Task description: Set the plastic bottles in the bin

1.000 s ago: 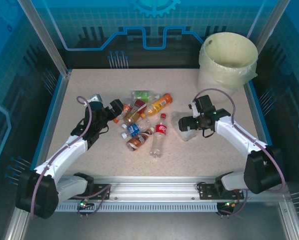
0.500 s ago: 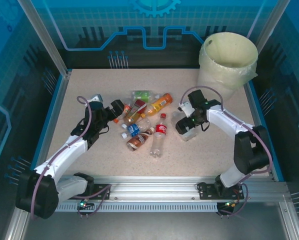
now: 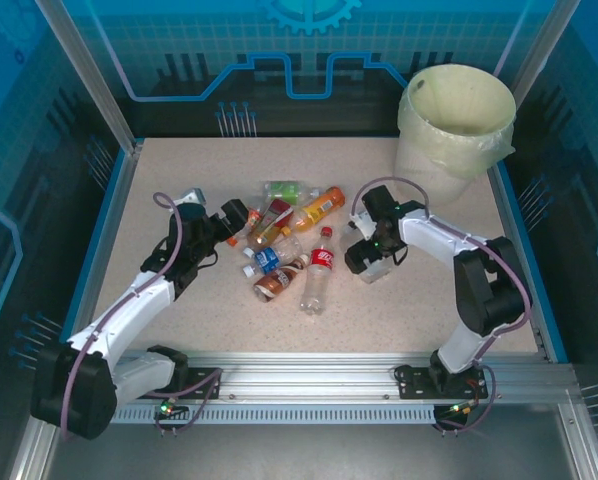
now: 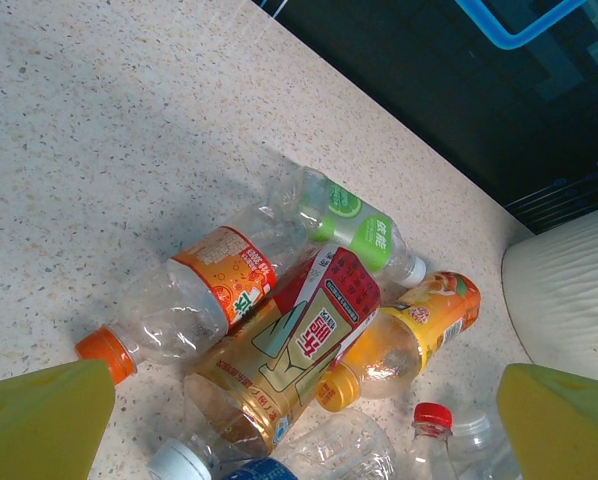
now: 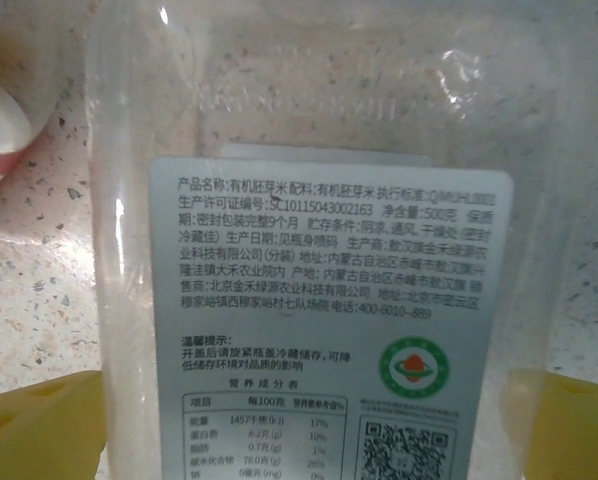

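Several plastic bottles (image 3: 279, 240) lie in a heap at mid-table: an orange juice one (image 3: 319, 207), a red-labelled one (image 3: 322, 258), a brown one (image 3: 277, 282). My left gripper (image 3: 231, 218) hovers open at the heap's left edge. Ahead of it lie an orange-capped bottle (image 4: 199, 295), a tea bottle with a red label (image 4: 289, 350) and a green-labelled one (image 4: 359, 222). My right gripper (image 3: 367, 258) stands open over a clear square bottle (image 3: 377, 268). That bottle's grey label (image 5: 329, 320) sits between the yellow fingertips (image 5: 39, 430), one on each side. The bin (image 3: 457, 120) stands at the far right corner.
A blue rim (image 3: 109, 225) edges the speckled table, with enclosure posts at the back corners. The bin's white wall (image 4: 569, 290) shows beyond the heap in the left wrist view. Bare tabletop lies along the near edge and the far left.
My right arm has swung left and its gripper has shifted slightly left over the clear square bottle. The left arm and the heap have not moved.
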You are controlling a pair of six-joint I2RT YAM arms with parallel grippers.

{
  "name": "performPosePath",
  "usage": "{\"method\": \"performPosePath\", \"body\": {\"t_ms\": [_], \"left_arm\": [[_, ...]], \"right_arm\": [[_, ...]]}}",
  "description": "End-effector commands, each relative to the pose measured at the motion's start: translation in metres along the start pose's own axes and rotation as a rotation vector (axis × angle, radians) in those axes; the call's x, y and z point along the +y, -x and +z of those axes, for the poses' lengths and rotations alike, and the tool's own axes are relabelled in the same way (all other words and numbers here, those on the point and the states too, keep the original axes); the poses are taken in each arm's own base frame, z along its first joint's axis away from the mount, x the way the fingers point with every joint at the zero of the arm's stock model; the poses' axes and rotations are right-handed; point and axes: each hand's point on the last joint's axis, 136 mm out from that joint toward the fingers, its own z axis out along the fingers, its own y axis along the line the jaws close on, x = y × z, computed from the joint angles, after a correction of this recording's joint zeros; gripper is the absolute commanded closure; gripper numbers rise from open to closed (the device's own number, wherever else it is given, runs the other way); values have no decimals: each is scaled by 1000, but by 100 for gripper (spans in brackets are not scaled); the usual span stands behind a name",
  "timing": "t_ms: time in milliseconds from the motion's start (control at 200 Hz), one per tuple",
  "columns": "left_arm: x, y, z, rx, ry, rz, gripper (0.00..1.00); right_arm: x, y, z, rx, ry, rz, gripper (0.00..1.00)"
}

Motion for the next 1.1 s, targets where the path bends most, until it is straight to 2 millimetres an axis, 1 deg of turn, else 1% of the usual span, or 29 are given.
{"method": "performPosePath", "body": {"t_ms": [0,105,185,245,315,360,465,640,760,830,910,1010,1095], "left_arm": [[0,0,-3,4,-14,-11,1],[-14,-3,-3,48,-75,5,1],[-30,-7,-3,93,-139,12,1],[-42,-9,-3,125,-191,12,1],[-52,-12,-3,157,-228,6,1],[-58,-13,-3,168,-245,1,1],[-75,-15,-5,179,-280,17,1],[-113,-21,-16,192,-361,91,1],[-147,-28,-29,204,-470,191,1],[-162,-33,-38,212,-534,247,1],[-175,-39,-46,233,-605,286,1],[-185,-43,-54,247,-677,313,1],[-192,-46,-61,256,-733,326,1]], "right_arm": [[3,-7,12,31,-31,-5,0],[3,-6,14,27,-51,-10,0],[5,-5,14,14,-44,-6,3],[5,-3,11,-1,-42,0,9],[8,0,5,-28,-34,0,21],[9,2,0,-50,-27,-5,25],[10,7,-18,-106,-27,-15,28],[8,25,-59,-238,-36,-2,31],[12,45,-96,-376,-8,14,32],[12,59,-120,-460,3,32,33],[12,74,-151,-562,18,54,34],[10,92,-191,-692,48,73,34],[7,106,-219,-772,81,75,34]]}}
